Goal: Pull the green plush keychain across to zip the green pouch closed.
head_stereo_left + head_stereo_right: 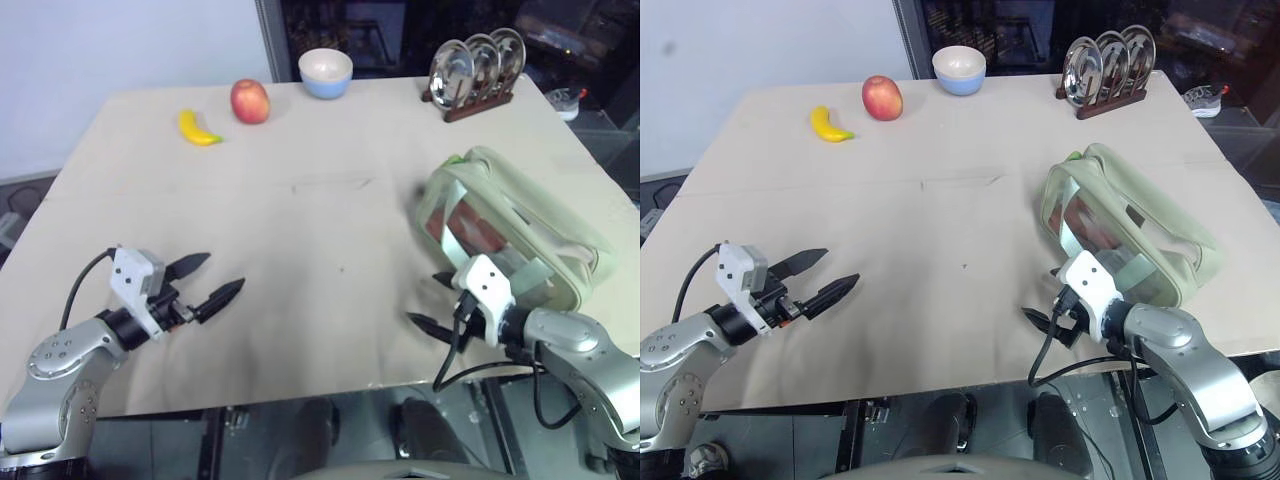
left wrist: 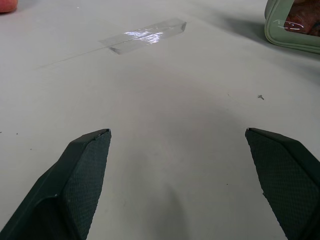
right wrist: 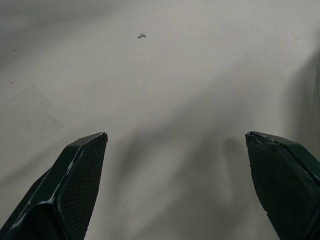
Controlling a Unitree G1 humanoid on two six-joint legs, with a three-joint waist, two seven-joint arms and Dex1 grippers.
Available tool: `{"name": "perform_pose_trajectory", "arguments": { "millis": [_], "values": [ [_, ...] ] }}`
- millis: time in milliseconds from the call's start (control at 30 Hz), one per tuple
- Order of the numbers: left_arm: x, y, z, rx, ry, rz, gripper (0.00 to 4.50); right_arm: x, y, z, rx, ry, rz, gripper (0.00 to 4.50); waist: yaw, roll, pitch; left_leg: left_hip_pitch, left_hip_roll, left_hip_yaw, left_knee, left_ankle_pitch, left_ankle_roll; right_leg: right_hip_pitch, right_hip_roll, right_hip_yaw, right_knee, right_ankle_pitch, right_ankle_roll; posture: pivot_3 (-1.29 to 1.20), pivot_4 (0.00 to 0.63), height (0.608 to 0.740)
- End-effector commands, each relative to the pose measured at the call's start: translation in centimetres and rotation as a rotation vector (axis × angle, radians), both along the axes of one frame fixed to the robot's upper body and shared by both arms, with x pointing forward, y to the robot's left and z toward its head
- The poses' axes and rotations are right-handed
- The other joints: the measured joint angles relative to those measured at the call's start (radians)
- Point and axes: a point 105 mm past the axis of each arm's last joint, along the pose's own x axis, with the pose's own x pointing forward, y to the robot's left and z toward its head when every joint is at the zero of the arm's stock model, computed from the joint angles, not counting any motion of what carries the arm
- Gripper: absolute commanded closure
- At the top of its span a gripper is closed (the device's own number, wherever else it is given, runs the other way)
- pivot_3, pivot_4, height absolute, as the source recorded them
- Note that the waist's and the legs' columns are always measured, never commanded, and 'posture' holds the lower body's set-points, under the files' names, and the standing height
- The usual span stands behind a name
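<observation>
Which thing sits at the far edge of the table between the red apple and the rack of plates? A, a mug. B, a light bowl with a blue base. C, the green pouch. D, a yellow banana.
B: in the head views the bowl stands at the far edge, with the apple on one side and the plate rack on the other; the green pouch lies nearer, by the right gripper.
</observation>
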Motion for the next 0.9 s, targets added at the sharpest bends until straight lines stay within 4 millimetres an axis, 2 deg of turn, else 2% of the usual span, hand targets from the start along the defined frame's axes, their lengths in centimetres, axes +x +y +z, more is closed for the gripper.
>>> {"name": "perform_pose_trajectory", "arguments": {
  "millis": [33, 267, 433, 567, 633, 733, 800, 900],
  "values": [
    [-0.2, -0.6, 1.8, -0.004, -0.049, -0.038, 0.04, -0.1, 0.3, 1.3, 0.008, -0.049, 0.023, 0.00, 0.000, 0.000, 0.000, 0.000, 0.000, 0.000, 0.000, 0.000, 0.000, 0.000, 0.000, 0.000, 0.000, 0.000, 0.000, 0.00, 0.150, 0.740],
    [-0.6, -2.2, 2.7, -0.028, -0.087, -0.136, 0.04, -0.1, 1.0, 2.3, 0.044, -0.079, 0.063, 0.00, 0.000, 0.000, 0.000, 0.000, 0.000, 0.000, 0.000, 0.000, 0.000, 0.000, 0.000, 0.000, 0.000, 0.000, 0.000, 0.00, 0.150, 0.740],
    [-2.3, -4.9, 4.3, -0.127, -0.113, -0.357, 0.04, -0.4, 1.8, 4.3, 0.110, -0.139, 0.115, 0.00, -0.001, 0.000, 0.000, 0.000, 0.000, 0.000, 0.000, 0.000, 0.000, 0.000, 0.000, -0.001, 0.000, 0.000, 0.000, 0.00, 0.150, 0.740],
    [-3.0, -6.8, 4.8, -0.101, -0.117, -0.504, 0.04, -0.3, 2.6, 6.9, 0.181, -0.156, 0.162, 0.00, -0.002, 0.000, 0.000, 0.000, 0.000, 0.000, 0.000, 0.000, 0.000, 0.000, 0.000, 0.000, 0.000, 0.000, 0.000, 0.00, 0.150, 0.740],
    [-3.1, -7.6, 5.1, -0.094, -0.129, -0.570, 0.04, 0.3, 2.7, 8.9, 0.164, -0.220, 0.156, 0.00, -0.002, 0.001, 0.000, 0.000, 0.000, 0.001, 0.000, 0.000, 0.000, 0.000, 0.000, -0.001, 0.000, 0.000, 0.000, 0.00, 0.150, 0.740],
    [-3.1, -8.4, 5.4, -0.089, -0.141, -0.634, 0.04, 1.4, 2.2, 11.7, 0.106, -0.284, 0.103, 0.00, -0.002, 0.002, 0.001, 0.000, 0.000, 0.001, 0.000, 0.000, 0.000, 0.000, 0.000, -0.001, 0.000, 0.000, 0.000, 0.00, 0.150, 0.740],
    [-3.1, -8.6, 5.5, -0.092, -0.143, -0.656, 0.04, 1.8, 1.8, 12.8, 0.078, -0.279, 0.079, 0.00, -0.001, 0.002, 0.001, 0.000, 0.000, 0.000, 0.000, 0.000, 0.000, 0.000, 0.000, -0.002, 0.000, 0.000, 0.000, 0.00, 0.150, 0.740],
    [-2.9, -8.8, 5.3, -0.091, -0.153, -0.669, 0.04, 3.1, -0.8, 14.5, -0.070, -0.305, -0.052, 0.00, 0.001, 0.004, 0.003, -0.002, 0.000, 0.000, -0.001, 0.000, 0.000, -0.001, 0.000, -0.002, -0.001, 0.000, 0.000, 0.00, 0.150, 0.740]
  ]
}}
